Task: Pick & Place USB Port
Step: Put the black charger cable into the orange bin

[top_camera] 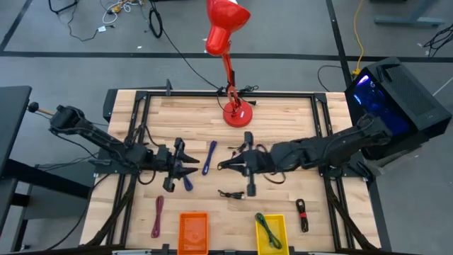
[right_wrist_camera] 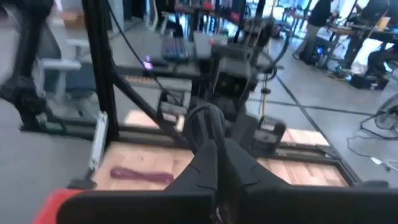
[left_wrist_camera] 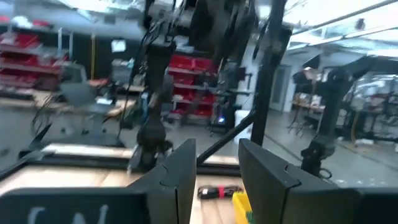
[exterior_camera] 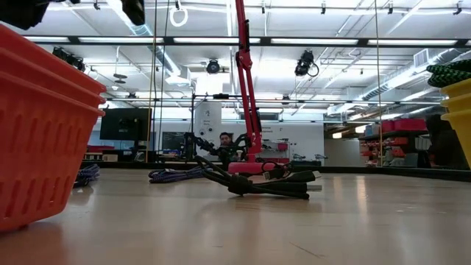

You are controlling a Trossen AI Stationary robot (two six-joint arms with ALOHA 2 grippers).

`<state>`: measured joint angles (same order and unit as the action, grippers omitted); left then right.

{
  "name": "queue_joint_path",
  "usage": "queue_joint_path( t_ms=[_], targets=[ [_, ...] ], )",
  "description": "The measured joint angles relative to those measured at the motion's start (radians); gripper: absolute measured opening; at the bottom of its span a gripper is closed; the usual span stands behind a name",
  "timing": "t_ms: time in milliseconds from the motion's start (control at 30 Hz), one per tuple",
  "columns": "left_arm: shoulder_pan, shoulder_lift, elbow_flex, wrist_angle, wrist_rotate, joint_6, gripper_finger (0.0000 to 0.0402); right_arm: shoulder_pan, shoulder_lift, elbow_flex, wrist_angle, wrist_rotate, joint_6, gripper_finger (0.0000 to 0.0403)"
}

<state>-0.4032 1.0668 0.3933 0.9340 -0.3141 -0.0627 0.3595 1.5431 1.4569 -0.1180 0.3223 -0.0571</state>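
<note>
High view: both arms are seen reaching toward the middle of the wooden table. The left gripper is held over the left-centre of the table, with its fingers parted by a moderate gap and nothing between them, as the left wrist view shows. Just beside its tips a blue cable is laid, with a second short blue piece near it. The right gripper is pointed toward the left one, and its fingers are pressed together on a thin black cable. A black USB cable is found on the table just below and between the two grippers, untouched. A purple cable is laid near the orange bin; a green cable is coiled in the yellow bin, and a red-and-black cable is laid to its right. A red desk lamp is stood at the table's far edge.
</note>
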Motion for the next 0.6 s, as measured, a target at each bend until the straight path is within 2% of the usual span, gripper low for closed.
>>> queue_joint_path(
  t_ms=[367, 500, 600],
  targets=[
    [0.060, 0.221, 0.165, 0.004, 0.116, 0.052, 0.0126, -0.002, 0.078, 0.000, 0.108, -0.053, -0.004, 0.0000],
    [0.059, 0.256, 0.211, -0.021, 0.123, 0.099, 0.0126, -0.003, 0.078, 0.000, 0.098, -0.054, -0.003, 0.0000],
    [0.059, 0.255, 0.224, -0.018, 0.170, 0.100, 0.0126, -0.003, 0.078, 0.000, 0.092, -0.053, 0.006, 0.0000]
  ],
)
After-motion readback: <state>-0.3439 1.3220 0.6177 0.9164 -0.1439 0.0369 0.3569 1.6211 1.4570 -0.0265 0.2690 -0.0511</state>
